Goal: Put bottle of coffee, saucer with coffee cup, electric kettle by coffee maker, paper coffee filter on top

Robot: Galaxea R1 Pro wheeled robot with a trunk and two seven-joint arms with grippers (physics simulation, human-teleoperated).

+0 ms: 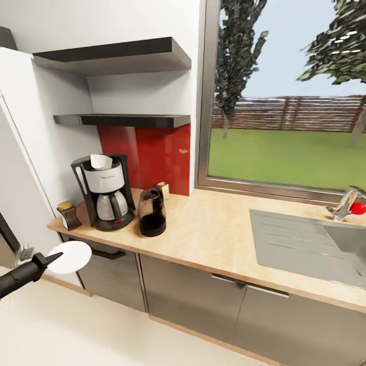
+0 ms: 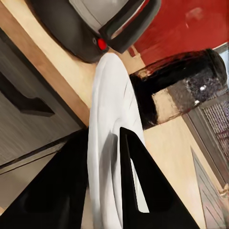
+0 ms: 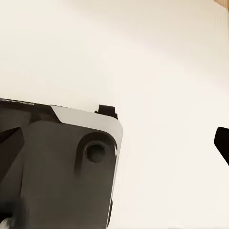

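Your left gripper (image 1: 51,259) is hanging low in front of the cabinet fronts, below the countertop's (image 1: 213,239) left end, and its fingers (image 2: 138,191) are pinching the white saucer (image 1: 71,256) by its rim. From the left wrist camera the saucer (image 2: 112,143) is sitting edge-on between the two black fingers, with the counter edge just beyond it.

The coffee maker (image 1: 104,190) is standing on the counter near its left end, against the red backsplash, and a white paper filter (image 1: 100,161) is sitting on its top. Just beside it, toward the sink (image 1: 310,244), the dark electric kettle (image 1: 152,212) is standing upright. A small bottle (image 1: 68,214) with a gold cap is standing at the coffee maker's other side, close to the counter's corner. The two wall shelves (image 1: 122,120) are hanging above.

The right wrist camera is looking down at pale floor and part of the robot's own dark body (image 3: 57,162); you cannot tell from it how the right claw is standing.
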